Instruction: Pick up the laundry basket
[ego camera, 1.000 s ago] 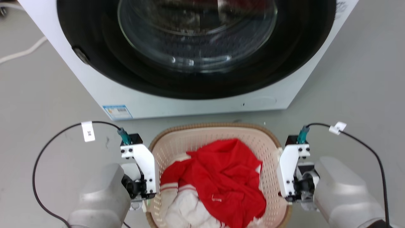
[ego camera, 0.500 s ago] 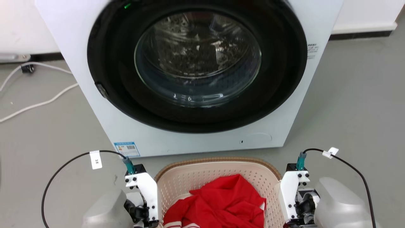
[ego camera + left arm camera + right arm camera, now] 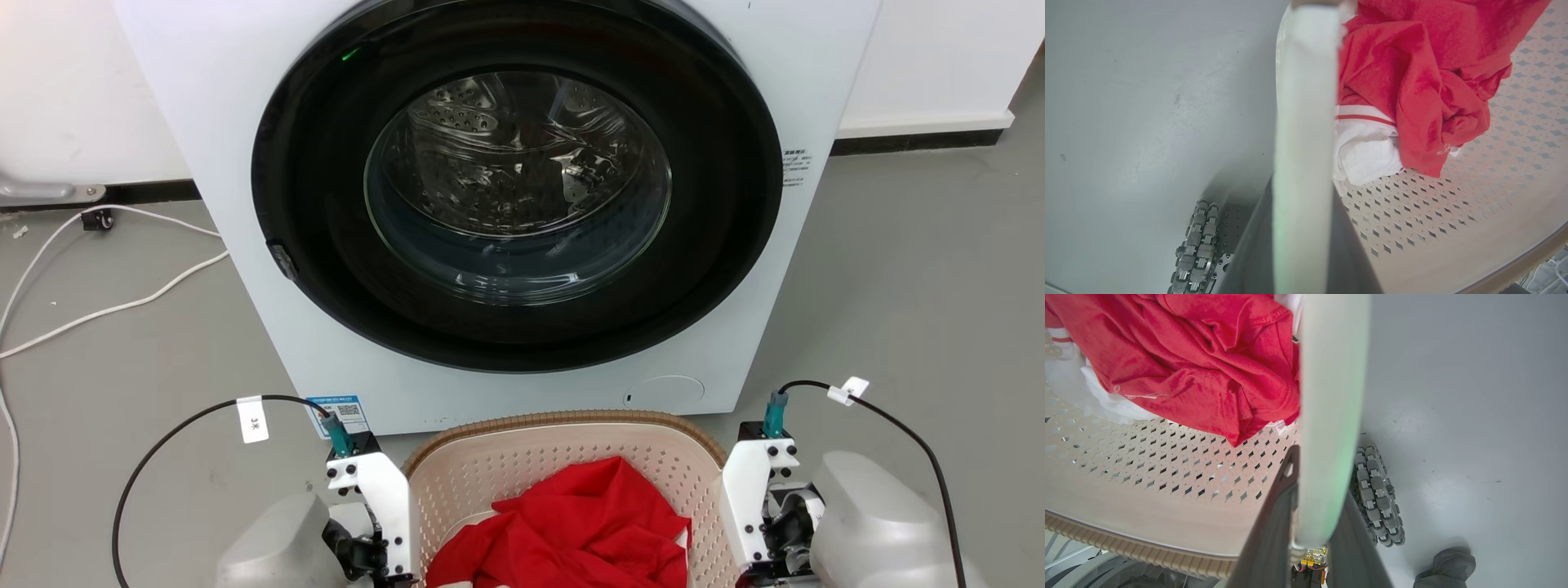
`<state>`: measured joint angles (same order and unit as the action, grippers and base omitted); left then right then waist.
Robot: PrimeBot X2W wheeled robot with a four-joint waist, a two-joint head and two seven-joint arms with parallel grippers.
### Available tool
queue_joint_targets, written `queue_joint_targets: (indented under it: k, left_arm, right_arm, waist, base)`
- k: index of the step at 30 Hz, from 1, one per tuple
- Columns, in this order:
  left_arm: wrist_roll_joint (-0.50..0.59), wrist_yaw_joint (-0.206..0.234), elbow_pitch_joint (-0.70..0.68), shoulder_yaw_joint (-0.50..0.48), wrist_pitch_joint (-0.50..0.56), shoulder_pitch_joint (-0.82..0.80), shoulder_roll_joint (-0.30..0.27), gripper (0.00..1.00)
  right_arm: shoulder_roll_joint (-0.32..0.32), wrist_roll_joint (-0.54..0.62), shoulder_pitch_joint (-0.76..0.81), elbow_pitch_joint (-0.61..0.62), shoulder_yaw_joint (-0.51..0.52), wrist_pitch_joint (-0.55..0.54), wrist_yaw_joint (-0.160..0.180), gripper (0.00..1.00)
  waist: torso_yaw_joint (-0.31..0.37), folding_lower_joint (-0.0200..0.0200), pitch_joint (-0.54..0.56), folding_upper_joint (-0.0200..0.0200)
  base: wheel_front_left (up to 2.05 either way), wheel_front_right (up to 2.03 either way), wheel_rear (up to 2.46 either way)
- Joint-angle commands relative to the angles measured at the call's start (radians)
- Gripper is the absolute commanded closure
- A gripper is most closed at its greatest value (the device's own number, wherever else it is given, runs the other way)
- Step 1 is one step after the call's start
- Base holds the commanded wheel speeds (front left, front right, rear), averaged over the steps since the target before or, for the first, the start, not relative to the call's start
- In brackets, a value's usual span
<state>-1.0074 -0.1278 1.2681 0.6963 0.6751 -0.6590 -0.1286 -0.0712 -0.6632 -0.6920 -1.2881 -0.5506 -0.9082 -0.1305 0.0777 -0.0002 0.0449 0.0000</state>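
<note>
One cream laundry basket (image 3: 522, 478), perforated, brown-rimmed

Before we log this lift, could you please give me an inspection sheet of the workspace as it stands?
Surface: smooth grey floor, faint scuffs.
Job's things: laundry basket in front of the washing machine, holding a red garment and a white garment.
Clutter: nothing seen.
Grippers: left gripper closed on the left white handle; right gripper closed on the right white handle.
Cables: left black cable and right black cable, both tagged, loop from the wrists; white cords lie on the floor at the left.
Surroundings: washing machine door shut; white wall behind.
</note>
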Motion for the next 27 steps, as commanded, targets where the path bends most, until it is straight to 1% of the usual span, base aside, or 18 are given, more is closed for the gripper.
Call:
queue_joint_targets:
  k: [1,5,27]
  left_arm:
    - [-0.009,-0.005,-0.008,-0.003,-0.007,-0.004,0.001,1.00]
    - [-0.012,-0.005,-0.008,0.001,-0.009,-0.006,-0.002,1.00]
    - [-0.029,-0.004,0.000,0.016,-0.021,-0.007,-0.006,1.00]
  right_arm:
    - [0.003,0.009,-0.007,-0.001,0.000,-0.003,0.000,1.00]
    - [0.004,0.021,-0.026,0.000,0.003,-0.006,0.000,1.00]
    - [0.015,0.040,-0.005,0.000,0.044,-0.029,0.000,1.00]
  waist:
    - [-0.001,0.0002,0.001,0.0000]
    - [-0.002,0.0002,0.000,0.0000]
    - [-0.001,0.0002,-0.010,0.0000]
  base:
    - [0.00,0.00,0.00]
    - [0.00,0.00,0.00]
    - [0.00,0.00,0.00]
